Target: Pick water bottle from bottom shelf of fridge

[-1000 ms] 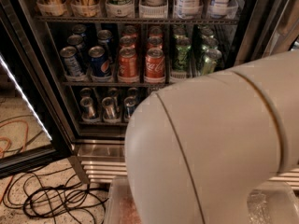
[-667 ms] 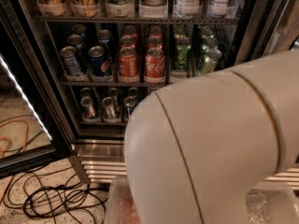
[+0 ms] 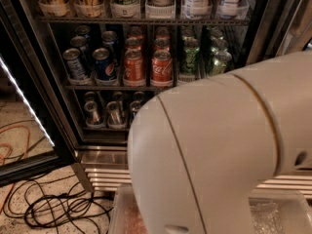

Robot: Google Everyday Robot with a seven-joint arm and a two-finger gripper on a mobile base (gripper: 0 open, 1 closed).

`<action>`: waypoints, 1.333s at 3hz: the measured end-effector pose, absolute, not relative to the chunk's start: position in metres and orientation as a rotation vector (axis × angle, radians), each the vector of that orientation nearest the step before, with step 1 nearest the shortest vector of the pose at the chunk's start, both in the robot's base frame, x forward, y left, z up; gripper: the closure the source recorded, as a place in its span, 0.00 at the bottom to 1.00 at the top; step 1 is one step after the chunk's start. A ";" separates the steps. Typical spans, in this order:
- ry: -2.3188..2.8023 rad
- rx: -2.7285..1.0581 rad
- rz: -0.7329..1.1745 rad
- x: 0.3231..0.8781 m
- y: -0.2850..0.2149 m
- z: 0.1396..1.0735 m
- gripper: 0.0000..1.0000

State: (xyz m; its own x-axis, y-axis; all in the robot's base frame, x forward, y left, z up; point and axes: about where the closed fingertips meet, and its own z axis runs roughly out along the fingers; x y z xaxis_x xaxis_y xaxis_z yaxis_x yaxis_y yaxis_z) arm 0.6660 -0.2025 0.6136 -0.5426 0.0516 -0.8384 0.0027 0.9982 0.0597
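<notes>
Water bottle hidden from sight, likely behind the large white arm (image 3: 219,155) covering the right part of the bottom shelf (image 3: 97,128) in the open fridge (image 3: 258,28). Three slim silver cans (image 3: 114,113) visible in that shelf's front row. On the rack above, in front: two blue cans (image 3: 102,62), two red cans (image 3: 162,66), two green cans (image 3: 190,57). Tool out of view; grip impossible to tell.

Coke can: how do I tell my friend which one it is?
In the open fridge, find the rack of colourful cans just above the robot's big white arm. The Coke can stands in its front row, between another red can and a green can: red with white writing. The gripper is not in view.
</notes>
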 end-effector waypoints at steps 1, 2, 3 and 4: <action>2.136 0.052 0.048 0.671 -0.209 0.612 0.35; 2.127 0.069 0.035 0.677 -0.216 0.611 0.35; 2.116 0.086 0.034 0.685 -0.221 0.612 0.35; 2.100 0.097 0.035 0.696 -0.223 0.614 0.36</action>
State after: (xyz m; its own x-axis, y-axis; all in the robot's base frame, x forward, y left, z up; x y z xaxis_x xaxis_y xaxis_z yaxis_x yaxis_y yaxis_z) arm 0.6959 -0.2234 0.6139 -0.5042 0.0839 -0.8595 0.0552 0.9964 0.0649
